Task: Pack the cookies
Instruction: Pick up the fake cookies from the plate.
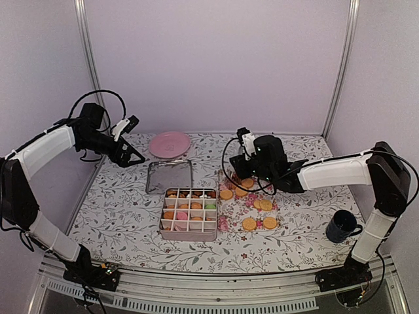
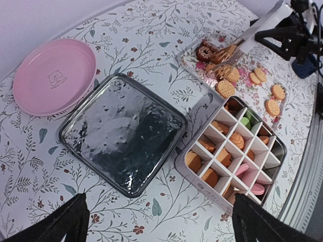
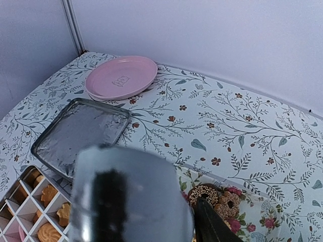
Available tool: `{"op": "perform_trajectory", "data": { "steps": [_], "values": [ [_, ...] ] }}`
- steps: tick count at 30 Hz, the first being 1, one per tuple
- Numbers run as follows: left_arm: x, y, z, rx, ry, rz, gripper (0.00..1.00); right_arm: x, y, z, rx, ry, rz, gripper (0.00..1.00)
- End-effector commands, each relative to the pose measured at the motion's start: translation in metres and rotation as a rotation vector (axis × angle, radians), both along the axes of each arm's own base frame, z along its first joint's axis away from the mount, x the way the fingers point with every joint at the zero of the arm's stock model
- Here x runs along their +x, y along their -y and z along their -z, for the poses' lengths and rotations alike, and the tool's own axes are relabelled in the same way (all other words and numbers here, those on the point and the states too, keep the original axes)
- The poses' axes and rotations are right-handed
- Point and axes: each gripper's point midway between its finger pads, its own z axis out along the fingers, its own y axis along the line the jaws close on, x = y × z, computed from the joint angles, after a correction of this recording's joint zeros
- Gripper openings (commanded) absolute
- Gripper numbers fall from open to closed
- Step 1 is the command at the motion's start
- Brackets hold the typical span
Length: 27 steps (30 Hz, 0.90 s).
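Several golden round cookies lie on a floral tray; dark ring cookies sit at its far end. A divided box left of the tray holds orange, pink and green cookies. My right gripper is shut on metal tongs, whose tips sit over the dark cookies. In the right wrist view the tongs are a blurred mass that hides the jaws. My left gripper is wide open and empty, hovering high over the table's far left; its fingertips frame the cloth.
The box's metal lid lies flat behind the box. A pink plate sits at the back near the wall. A dark mug stands at the front right. Floral cloth covers the table; walls close in on three sides.
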Motion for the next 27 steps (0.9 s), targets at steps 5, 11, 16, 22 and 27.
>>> {"op": "perform_trajectory", "data": {
  "steps": [5, 11, 16, 22, 27],
  "values": [
    [0.0, -0.002, -0.012, -0.008, 0.05, 0.011, 0.99, -0.001, -0.008, 0.002, 0.006, -0.018, -0.006, 0.23],
    [0.0, -0.003, -0.01, -0.004, 0.046, 0.007, 0.99, 0.002, -0.008, -0.046, -0.009, 0.084, -0.011, 0.13],
    [0.001, -0.003, -0.009, -0.005, 0.043, 0.007, 0.99, -0.009, -0.015, -0.082, -0.017, 0.163, -0.035, 0.12],
    [0.002, -0.004, -0.009, 0.0, 0.046, 0.002, 0.99, -0.038, -0.034, -0.113, -0.021, 0.226, -0.092, 0.12],
    [0.001, -0.004, -0.008, 0.003, 0.045, 0.003, 0.99, -0.083, -0.058, -0.127, 0.027, 0.215, -0.206, 0.12]
  ]
}}
